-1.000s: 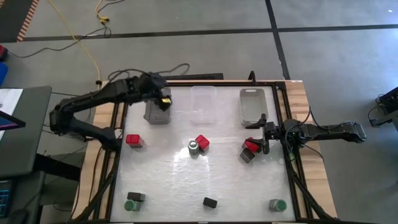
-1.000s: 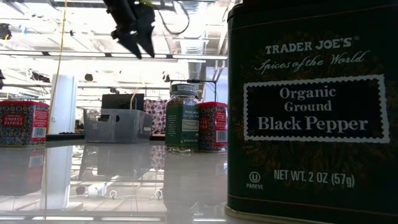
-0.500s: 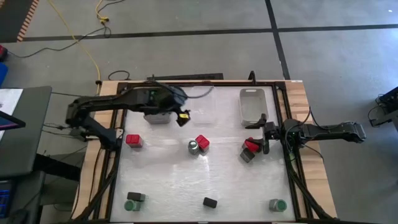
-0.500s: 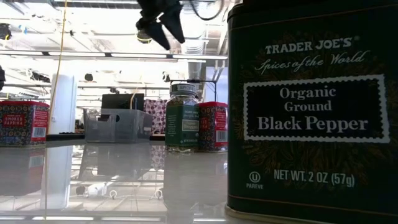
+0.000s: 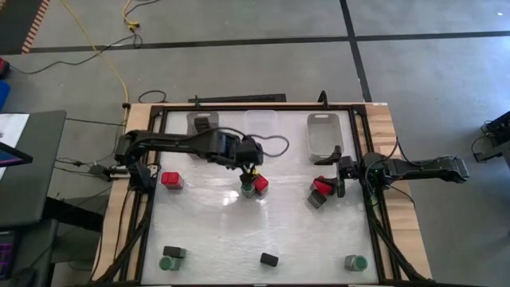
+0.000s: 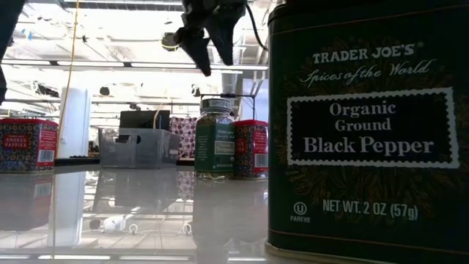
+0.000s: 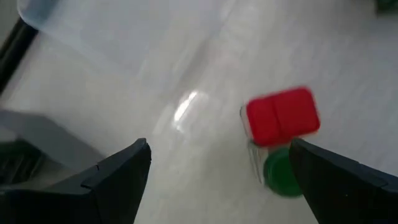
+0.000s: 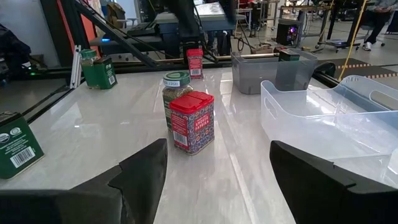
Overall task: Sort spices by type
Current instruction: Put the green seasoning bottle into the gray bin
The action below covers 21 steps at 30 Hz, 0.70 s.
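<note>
Near the centre of the high view, the left gripper (image 5: 250, 171) is held spread wide above the touching red tin (image 5: 260, 183) and green-lidded jar (image 5: 249, 189), presumably so that one can be straddled and picked for sorting.

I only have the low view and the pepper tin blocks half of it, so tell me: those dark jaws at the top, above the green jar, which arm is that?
Observer: The left arm. The high view shows it reaching from the left side of the table to the middle.
Operator: What is under it?
Observer: Its wrist view shows the left jaws open above a red tin, with a green-lidded jar close beside it.
Operator: And the other arm?
Observer: The right arm sits at the table's right edge. Its wrist view shows the right jaws open with nothing between them.
</note>
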Motion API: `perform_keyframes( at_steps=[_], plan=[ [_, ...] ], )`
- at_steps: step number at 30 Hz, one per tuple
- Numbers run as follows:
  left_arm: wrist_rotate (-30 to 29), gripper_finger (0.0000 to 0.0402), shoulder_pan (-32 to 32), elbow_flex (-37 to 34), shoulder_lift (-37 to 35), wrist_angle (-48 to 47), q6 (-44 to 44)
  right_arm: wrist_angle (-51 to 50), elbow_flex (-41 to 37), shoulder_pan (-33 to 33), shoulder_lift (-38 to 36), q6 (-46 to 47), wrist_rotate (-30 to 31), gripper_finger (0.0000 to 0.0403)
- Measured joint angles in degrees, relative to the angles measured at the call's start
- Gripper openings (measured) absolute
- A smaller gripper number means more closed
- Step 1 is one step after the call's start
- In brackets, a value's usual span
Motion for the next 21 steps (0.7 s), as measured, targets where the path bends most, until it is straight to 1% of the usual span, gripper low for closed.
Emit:
perform_keyframes(
  at_steps=[4, 9, 16, 21],
  plan=[
    [-0.14, 0.0363, -3.17, -0.86, 0.92, -1.0, -2.06, 0.02, 0.0, 0.0, 0.02, 0.0, 0.01, 0.0312],
    [-0.2, 0.0363, -6.26, -3.53, 0.87, 2.64, -3.4, 0.0, 0.01, 0.0, 0.0, 0.0, 0.01, 0.0312],
    [-0.46, 0.0363, -6.62, -8.14, 0.94, 5.19, -6.13, 0.0, 0.0, 0.01, 0.02, 0.0, 0.0, 0.0312],
    [0.24, 0.0363, -6.57, -9.18, 0.87, 7.16, -7.51, 0.02, 0.02, 0.01, 0.0, 0.0, 0.02, 0.0312]
  ],
)
